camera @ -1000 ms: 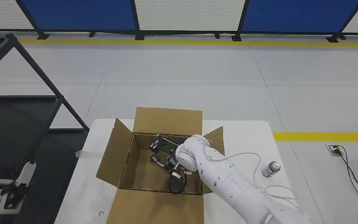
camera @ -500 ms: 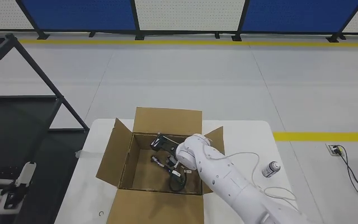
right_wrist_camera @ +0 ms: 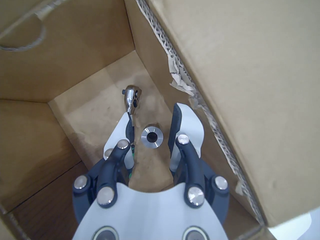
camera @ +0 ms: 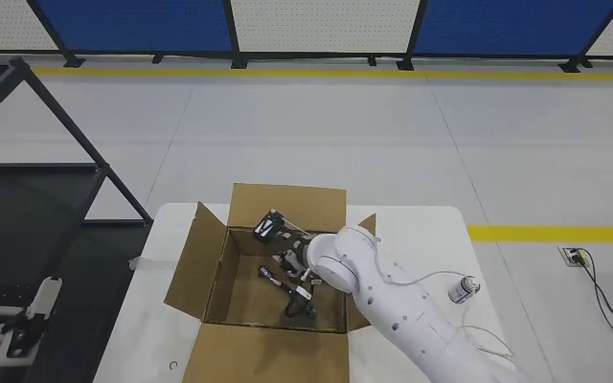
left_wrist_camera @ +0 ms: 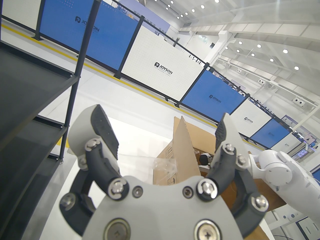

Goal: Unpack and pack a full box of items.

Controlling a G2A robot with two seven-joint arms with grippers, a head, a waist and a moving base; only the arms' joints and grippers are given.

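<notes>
The open cardboard box [camera: 213, 278] stands in the middle of the white table [camera: 421, 239]. My right arm [camera: 350, 273] bends down into it. Inside the box, my right gripper [right_wrist_camera: 152, 118] hangs part open well above the box floor. A short metal socket [right_wrist_camera: 151, 137] stands on end between and below its fingers. A chrome ratchet wrench [right_wrist_camera: 131, 98] lies beside it, its handle hidden under one finger [right_wrist_camera: 126, 126]. My left gripper [left_wrist_camera: 162, 118] is open and holds nothing, off to the side of the box and pointing up past a box flap [left_wrist_camera: 183, 151].
A small can [camera: 465, 288] stands on the table right of the box. A dark metal rack [camera: 48, 191] stands left of the table. Crumpled clear plastic [left_wrist_camera: 165, 162] lies by the box. The box wall [right_wrist_camera: 200, 63] is close beside my right gripper.
My right arm has shifted a little toward the box's far wall, its dark wrist end moving with it. The box has stayed put.
</notes>
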